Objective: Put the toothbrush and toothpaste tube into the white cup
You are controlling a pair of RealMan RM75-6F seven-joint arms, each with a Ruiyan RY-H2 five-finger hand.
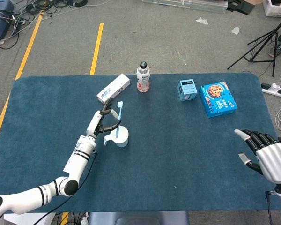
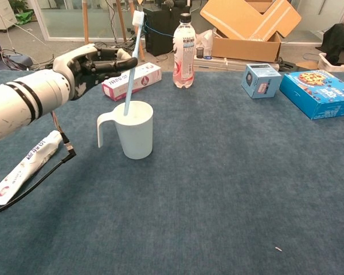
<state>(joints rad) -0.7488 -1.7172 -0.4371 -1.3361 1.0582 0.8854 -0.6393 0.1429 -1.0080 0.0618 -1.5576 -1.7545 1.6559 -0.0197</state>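
Note:
My left hand (image 1: pixel 102 123) (image 2: pixel 90 67) pinches a light blue toothbrush (image 1: pixel 119 116) (image 2: pixel 131 66) just left of and above the white cup (image 1: pixel 121 136) (image 2: pixel 135 130). The brush stands nearly upright, bristle head up, with its lower end inside the cup's mouth. In the chest view the toothpaste tube (image 2: pixel 26 165) lies flat on the cloth left of the cup, below my left forearm; my arm hides it in the head view. My right hand (image 1: pixel 266 157) hovers open at the table's right edge, fingers spread, holding nothing.
At the back stand a white and pink carton (image 1: pixel 113 88) (image 2: pixel 132 80), a pink-labelled bottle (image 1: pixel 143 78) (image 2: pixel 184 51), a small blue box (image 1: pixel 188 90) (image 2: pixel 260 80) and a blue cookie box (image 1: pixel 218 99) (image 2: pixel 318 92). A blue cloth (image 1: pixel 178 154) covers the table.

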